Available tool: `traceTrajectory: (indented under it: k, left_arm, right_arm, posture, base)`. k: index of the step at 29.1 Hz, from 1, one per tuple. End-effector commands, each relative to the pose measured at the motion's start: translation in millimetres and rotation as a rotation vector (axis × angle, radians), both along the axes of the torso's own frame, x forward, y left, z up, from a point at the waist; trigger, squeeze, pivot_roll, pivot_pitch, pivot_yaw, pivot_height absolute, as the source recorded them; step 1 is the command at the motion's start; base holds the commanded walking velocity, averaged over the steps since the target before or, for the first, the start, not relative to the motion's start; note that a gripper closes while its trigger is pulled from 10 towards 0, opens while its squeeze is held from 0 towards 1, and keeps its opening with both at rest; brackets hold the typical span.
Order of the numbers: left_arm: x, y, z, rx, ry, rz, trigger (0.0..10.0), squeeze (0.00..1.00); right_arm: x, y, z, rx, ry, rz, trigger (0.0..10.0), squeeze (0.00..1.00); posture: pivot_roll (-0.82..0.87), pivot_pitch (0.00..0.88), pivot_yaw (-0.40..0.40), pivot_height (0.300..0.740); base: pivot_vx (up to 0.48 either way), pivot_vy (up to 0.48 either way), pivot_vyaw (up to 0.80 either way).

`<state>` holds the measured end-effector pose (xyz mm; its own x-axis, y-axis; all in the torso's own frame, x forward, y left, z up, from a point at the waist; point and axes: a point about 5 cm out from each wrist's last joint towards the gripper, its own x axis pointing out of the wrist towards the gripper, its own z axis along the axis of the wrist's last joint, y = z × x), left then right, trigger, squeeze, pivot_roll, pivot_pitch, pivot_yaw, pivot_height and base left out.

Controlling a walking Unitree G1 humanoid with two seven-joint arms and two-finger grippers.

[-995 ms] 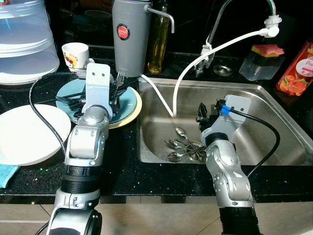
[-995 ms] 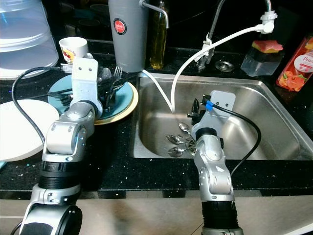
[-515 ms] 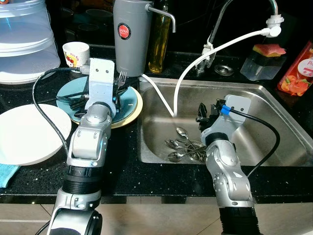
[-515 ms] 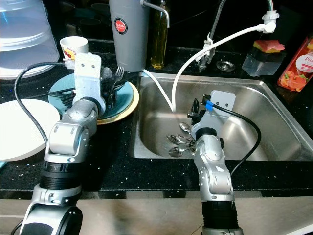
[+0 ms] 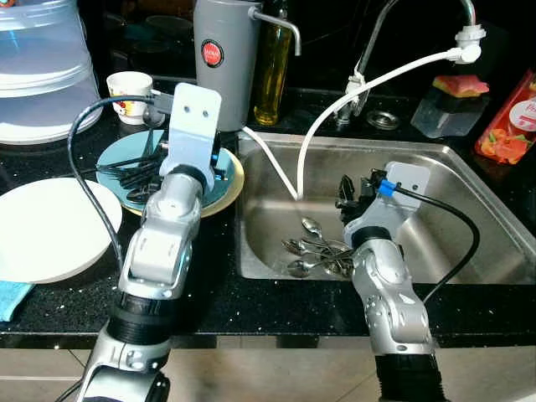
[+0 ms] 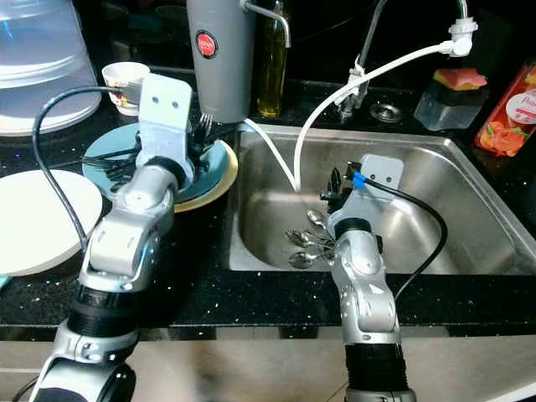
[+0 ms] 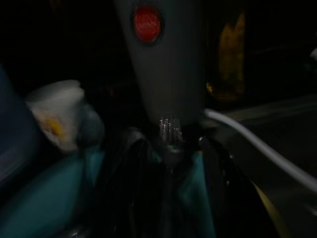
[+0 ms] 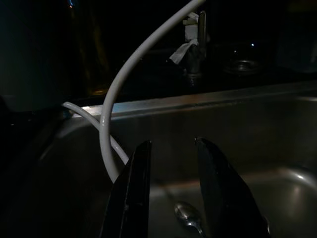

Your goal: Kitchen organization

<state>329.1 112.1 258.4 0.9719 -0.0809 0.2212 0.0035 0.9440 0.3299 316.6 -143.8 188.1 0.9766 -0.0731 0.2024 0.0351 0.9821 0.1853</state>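
Your left gripper (image 7: 171,148) sits over the teal plate (image 5: 219,176) on the table, fingers open and empty, while your right gripper (image 8: 171,188) hovers, fingers released, above the spoons (image 5: 314,251) in the sink (image 5: 469,167).

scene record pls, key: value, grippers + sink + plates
left gripper: over teal plate, open, empty
right gripper: open, empty, in sink above spoons
teal plate: on counter left of sink, holds dark cutlery
white plate: counter, far left
hose: white, runs from tap into sink
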Motion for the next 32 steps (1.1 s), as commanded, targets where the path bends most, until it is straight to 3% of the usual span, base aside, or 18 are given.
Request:
traceTrajectory:
  k: [1,5,8,16,19,24,32]
  left_arm:
    - [-9.7,-11.4,3,0.096,-0.094,-0.065,10.0,0.0]
    - [-11.5,-12.5,-1,0.066,-0.068,-0.077,10.0,0.0]
    - [-14.8,-12.6,-12,-0.019,0.017,-0.072,10.0,0.0]
    - [-19.1,-15.7,-21,-0.124,0.04,-0.065,10.0,0.0]
    - [-19.4,-19.2,-23,-0.128,0.069,-0.069,10.0,0.0]
    - [-11.6,-11.0,-40,-0.145,0.222,0.014,10.0,0.0]
    - [6.2,9.6,-32,-0.186,0.273,0.099,10.0,0.0]
  right_arm:
    - [-1.3,-2.3,1,0.001,-0.011,-0.008,10.0,0.0]
    - [-1.1,-2.0,2,0.001,-0.012,-0.006,10.0,0.0]
    - [-1.3,-2.2,1,0.0,-0.01,-0.004,10.0,0.0]
    - [-2.4,-1.3,0,0.002,-0.006,-0.002,10.0,0.0]
    - [-2.3,-0.5,0,0.002,-0.007,0.002,10.0,0.0]
    - [-2.0,-0.2,1,0.003,-0.007,0.003,10.0,0.0]
    - [-2.4,-0.1,0,0.005,-0.005,0.002,10.0,0.0]
  posture:
    - [0.21,0.005,-0.088,0.74]
    - [0.21,0.006,-0.088,0.74]
    - [0.21,0.007,-0.088,0.74]
    - [0.21,0.011,-0.088,0.74]
    - [0.21,0.016,-0.09,0.74]
    - [0.2,0.02,-0.09,0.74]
    - [0.21,0.023,-0.088,0.74]
  base:
    - [0.0,0.0,0.0]
    - [0.0,0.0,0.0]
    - [0.0,0.0,0.0]
    - [0.0,0.0,0.0]
    - [0.0,0.0,0.0]
    - [0.0,0.0,0.0]
    - [0.0,0.0,0.0]
